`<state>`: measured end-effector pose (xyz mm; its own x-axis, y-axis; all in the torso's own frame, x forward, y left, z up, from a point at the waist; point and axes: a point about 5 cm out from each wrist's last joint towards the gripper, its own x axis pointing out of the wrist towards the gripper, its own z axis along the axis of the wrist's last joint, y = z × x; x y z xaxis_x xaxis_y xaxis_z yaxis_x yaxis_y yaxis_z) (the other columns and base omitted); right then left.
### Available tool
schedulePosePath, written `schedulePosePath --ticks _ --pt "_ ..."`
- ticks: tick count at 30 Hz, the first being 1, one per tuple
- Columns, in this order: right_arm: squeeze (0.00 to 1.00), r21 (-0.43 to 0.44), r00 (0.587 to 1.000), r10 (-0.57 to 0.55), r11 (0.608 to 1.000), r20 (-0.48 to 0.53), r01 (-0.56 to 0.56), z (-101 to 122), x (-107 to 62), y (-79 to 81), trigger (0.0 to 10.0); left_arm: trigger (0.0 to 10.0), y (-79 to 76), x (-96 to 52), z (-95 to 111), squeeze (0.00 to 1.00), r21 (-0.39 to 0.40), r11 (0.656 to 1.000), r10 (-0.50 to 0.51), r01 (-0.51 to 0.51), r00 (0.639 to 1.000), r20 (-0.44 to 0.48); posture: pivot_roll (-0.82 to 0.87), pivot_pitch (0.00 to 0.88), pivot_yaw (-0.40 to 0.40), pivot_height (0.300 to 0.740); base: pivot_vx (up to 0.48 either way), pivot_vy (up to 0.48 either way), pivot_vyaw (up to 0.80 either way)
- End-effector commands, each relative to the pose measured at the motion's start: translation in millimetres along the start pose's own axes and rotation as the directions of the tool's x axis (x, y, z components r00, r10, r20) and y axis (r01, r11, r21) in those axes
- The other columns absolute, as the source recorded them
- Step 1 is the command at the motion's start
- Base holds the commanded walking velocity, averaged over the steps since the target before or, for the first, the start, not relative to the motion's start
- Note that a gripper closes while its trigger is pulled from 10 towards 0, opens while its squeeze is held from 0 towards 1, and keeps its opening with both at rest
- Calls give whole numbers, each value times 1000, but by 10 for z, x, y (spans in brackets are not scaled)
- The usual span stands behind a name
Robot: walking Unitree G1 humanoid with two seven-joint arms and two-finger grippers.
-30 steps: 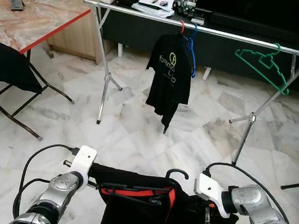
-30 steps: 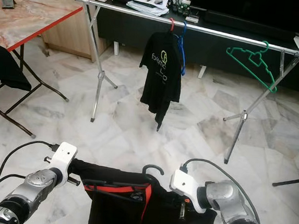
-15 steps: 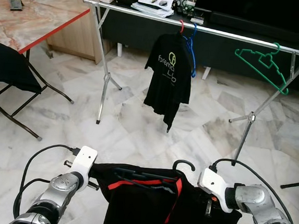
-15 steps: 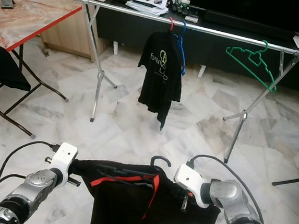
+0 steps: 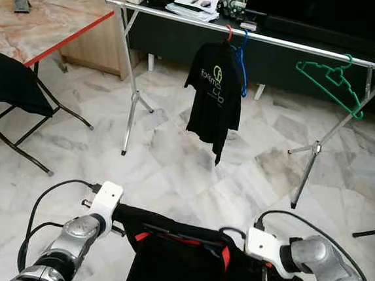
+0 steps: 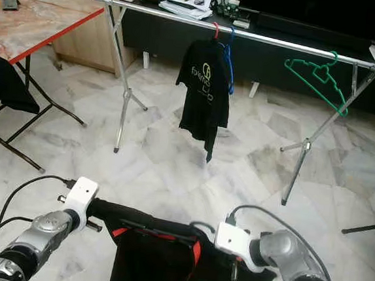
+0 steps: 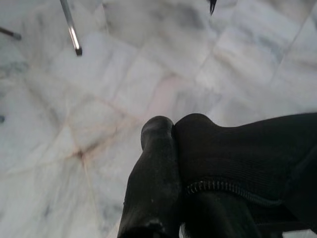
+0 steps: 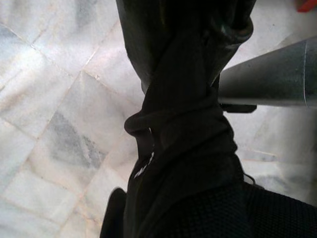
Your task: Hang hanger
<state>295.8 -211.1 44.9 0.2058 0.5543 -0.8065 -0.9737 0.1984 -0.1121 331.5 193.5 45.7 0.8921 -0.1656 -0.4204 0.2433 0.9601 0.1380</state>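
Landmark: a silver clothes rail (image 5: 185, 17) on splayed legs spans the marble floor (image 5: 173, 159) ahead of the robot.
Held garment: a black shirt with red trim (image 5: 177, 258) on a black hanger is stretched between the two grippers, low and well short of the rail; the hanger hook (image 5: 233, 232) pokes up near the right wrist.
Left gripper: (image 7: 171, 148) its fingers are pinched tight on the shirt's black fabric; the left wrist view shows fingertip and cloth pressed together, which the head views hide behind the wrist.
Right gripper: (image 8: 183, 59) wrapped in bunched black cloth in the right wrist view, clamped on the shirt; the head views show its white body and silver forearm.
On the rail: a black printed T-shirt (image 5: 212, 97) hangs at the middle beside a blue hanger (image 5: 242, 66); a green hanger (image 5: 330, 81) hangs tilted toward the rail's right end.
Left of the rail: a marble-topped table (image 5: 40, 19) with a red edge.
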Motion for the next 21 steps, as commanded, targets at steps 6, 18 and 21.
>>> schedulePosePath --ticks 6,18,21 --pt "0 7 991 12 1000 -133 -11 -215 3 93 0 0 184 -6 264 0 -60 998 37 -32 995 97 -34 129 -58 740 0 0 0" --pt "0 30 972 23 999 -234 -17 -346 41 166 0 0 192 -4 373 0 -99 995 26 -12 990 142 -33 130 -59 740 0 0 0" --pt "0 27 974 -43 998 -223 50 -312 79 131 0 0 172 -1 397 0 -104 994 1 15 988 152 -33 133 -57 740 0 0 0"
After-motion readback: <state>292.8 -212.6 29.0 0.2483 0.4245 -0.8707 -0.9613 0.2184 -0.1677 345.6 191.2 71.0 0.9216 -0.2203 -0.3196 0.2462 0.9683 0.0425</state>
